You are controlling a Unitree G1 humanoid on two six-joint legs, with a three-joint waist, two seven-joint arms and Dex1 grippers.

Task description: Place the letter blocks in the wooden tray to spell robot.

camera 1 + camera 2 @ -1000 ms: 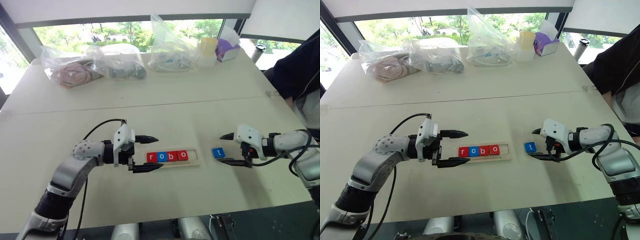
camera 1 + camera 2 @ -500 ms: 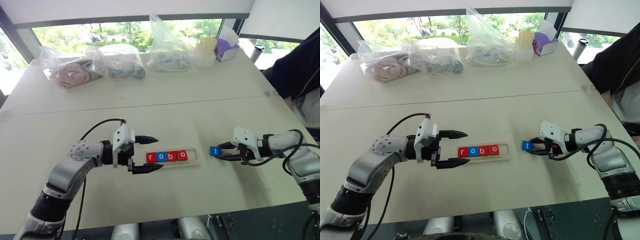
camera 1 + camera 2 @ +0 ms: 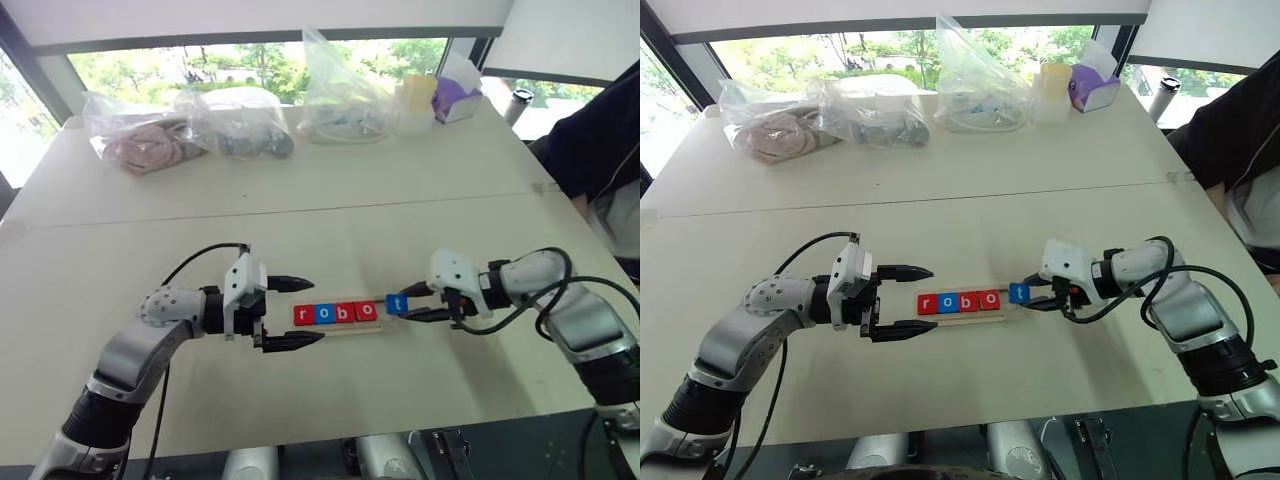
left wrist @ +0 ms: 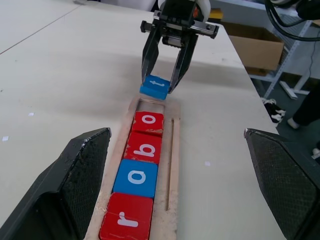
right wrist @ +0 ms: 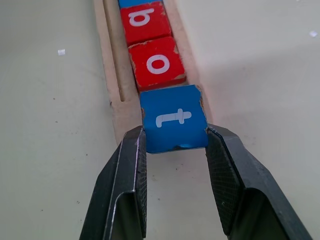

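At middle left, my left claw [image 3: 294, 311] waits with its fingers wide apart, holding nothing. In the middle, the tray [image 3: 340, 329] already has r, o, b, o [image 3: 336, 313] in a row. Just right of them, my right claw [image 3: 412, 302] pinches the blue t [image 3: 397, 304] over the tray's end. Only the t is left, I think.

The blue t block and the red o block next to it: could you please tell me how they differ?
The small flat square blue t block is blue; the small flat square red o block is red. The t block is gripped by the right tool at the light wooden tray's end; the o block lies seated in the tray, untouched. Both bear white lowercase letters.
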